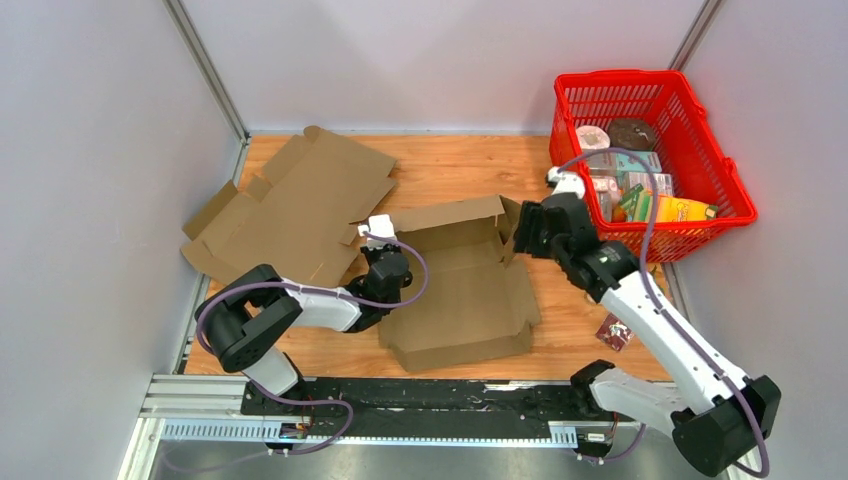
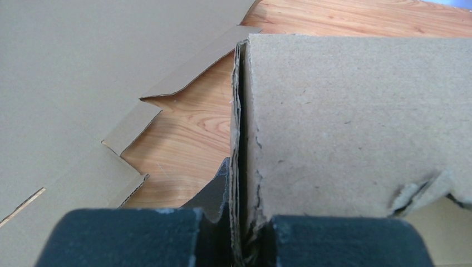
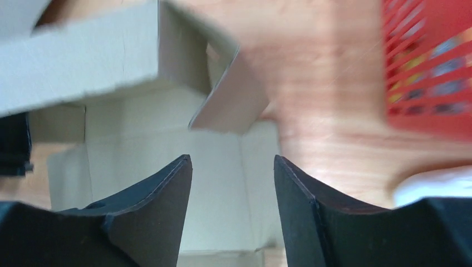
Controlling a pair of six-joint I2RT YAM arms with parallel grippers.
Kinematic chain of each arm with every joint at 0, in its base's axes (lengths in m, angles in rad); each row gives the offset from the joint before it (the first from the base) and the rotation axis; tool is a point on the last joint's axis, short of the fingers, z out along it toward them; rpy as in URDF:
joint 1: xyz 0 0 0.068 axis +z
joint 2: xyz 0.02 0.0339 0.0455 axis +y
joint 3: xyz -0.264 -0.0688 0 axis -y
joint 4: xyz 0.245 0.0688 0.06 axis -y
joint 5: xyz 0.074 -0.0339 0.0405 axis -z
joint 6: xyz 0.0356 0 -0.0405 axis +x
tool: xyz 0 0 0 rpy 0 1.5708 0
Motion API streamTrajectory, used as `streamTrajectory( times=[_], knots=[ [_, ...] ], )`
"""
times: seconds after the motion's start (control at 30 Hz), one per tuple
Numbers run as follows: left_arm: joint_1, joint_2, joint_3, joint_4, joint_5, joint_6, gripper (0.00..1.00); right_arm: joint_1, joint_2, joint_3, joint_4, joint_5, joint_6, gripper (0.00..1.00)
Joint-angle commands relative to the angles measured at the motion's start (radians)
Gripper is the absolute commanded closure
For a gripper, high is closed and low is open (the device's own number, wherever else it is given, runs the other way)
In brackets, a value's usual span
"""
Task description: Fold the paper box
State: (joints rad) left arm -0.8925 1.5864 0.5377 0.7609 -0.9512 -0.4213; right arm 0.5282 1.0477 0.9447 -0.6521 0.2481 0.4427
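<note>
Two arms work the paper box (image 1: pixel 455 290), which sits half-formed at the centre of the table (image 1: pixel 450 165).

Top view: left gripper (image 1: pixel 382 250) is on the box's left wall and right gripper (image 1: pixel 520 232) is at its far-right corner. Red basket (image 1: pixel 700 150) is just right of that, flat cardboard sheet (image 1: pixel 300 200) far left.

Left wrist: jaws pinched tight on the doubled side wall (image 2: pixel 356 111), which stands upright.

Right wrist: blurry, jaws apart, nothing btwn them. Loose flap (image 3: pixel 231 105) just ahead.

Risks: right side has no hold, so the flap may spring back out. Left pinch could tear the frayed edge if the arm pulls sideways.
</note>
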Motion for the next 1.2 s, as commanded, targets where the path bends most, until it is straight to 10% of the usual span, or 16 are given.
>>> streamTrajectory(
  times=[0.0, 0.17, 0.5, 0.8, 1.03, 1.17],
  knots=[
    [-0.011, -0.019, -0.024, -0.005, 0.06, -0.03, 1.0, -0.091, 0.071, 0.164, -0.06, 0.129, -0.214, 0.4],
    [-0.011, -0.02, -0.027, -0.008, 0.074, -0.02, 1.0, -0.109, 0.242, 0.299, -0.104, 0.111, -0.317, 0.44],
    [-0.011, -0.049, -0.018, -0.044, 0.083, 0.007, 1.0, -0.109, 0.155, 0.037, 0.259, -0.068, -0.568, 0.4],
    [-0.011, -0.063, -0.004, -0.081, 0.086, 0.013, 1.0, -0.135, 0.089, 0.133, 0.135, -0.05, -0.295, 0.24],
    [-0.011, -0.062, 0.001, -0.087, 0.103, 0.012, 1.0, -0.287, 0.166, 0.335, -0.121, -0.233, -0.088, 0.33],
    [-0.011, -0.068, -0.004, -0.092, 0.103, 0.007, 1.0, -0.287, 0.146, 0.261, -0.037, -0.086, -0.156, 0.67]
  ],
)
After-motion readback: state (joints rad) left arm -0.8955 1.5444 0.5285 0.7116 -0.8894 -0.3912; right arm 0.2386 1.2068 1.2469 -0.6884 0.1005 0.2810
